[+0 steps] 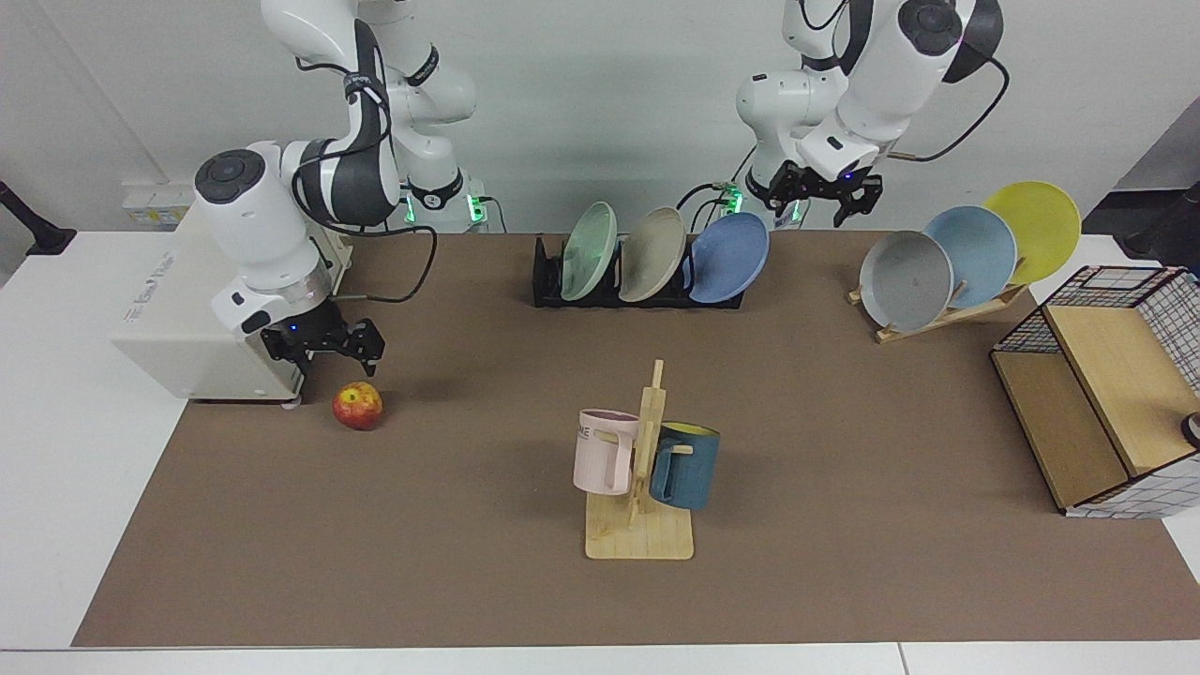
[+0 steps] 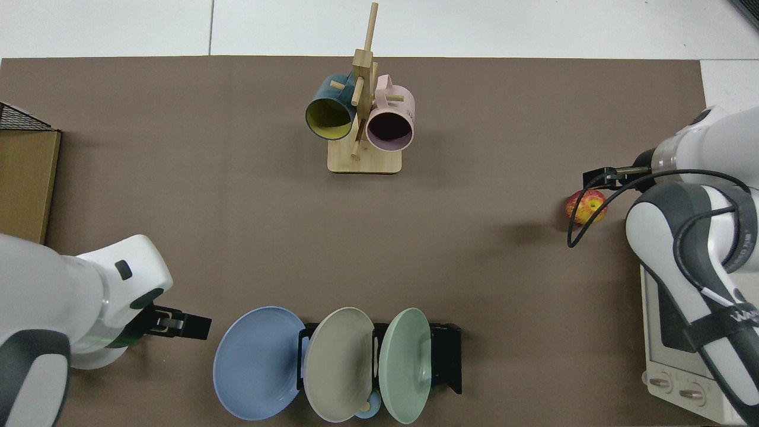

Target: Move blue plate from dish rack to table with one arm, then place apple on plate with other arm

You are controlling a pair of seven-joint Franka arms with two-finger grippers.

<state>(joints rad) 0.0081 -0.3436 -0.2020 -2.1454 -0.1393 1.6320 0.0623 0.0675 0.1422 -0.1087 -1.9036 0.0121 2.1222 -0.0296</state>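
Blue plate [image 1: 729, 257] sits at the rack [image 1: 637, 286] end nearest the left gripper [image 1: 814, 195], which is seen spread and empty above and beside it. Right gripper [image 1: 323, 345], also spread and empty, is moving down toward the apple [image 1: 357, 406], far from the rack.

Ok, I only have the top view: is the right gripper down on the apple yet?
Observer: No. The right gripper is coming down open toward the apple, not touching it.
Operator: And the left one, is it on the blue plate?
Observer: No. The left gripper is open in the air, beside the blue plate's upper rim, clear of it.
Operator: What is that arm covering?
Observer: A wooden stand holding a grey plate, a pale blue plate and a yellow plate.
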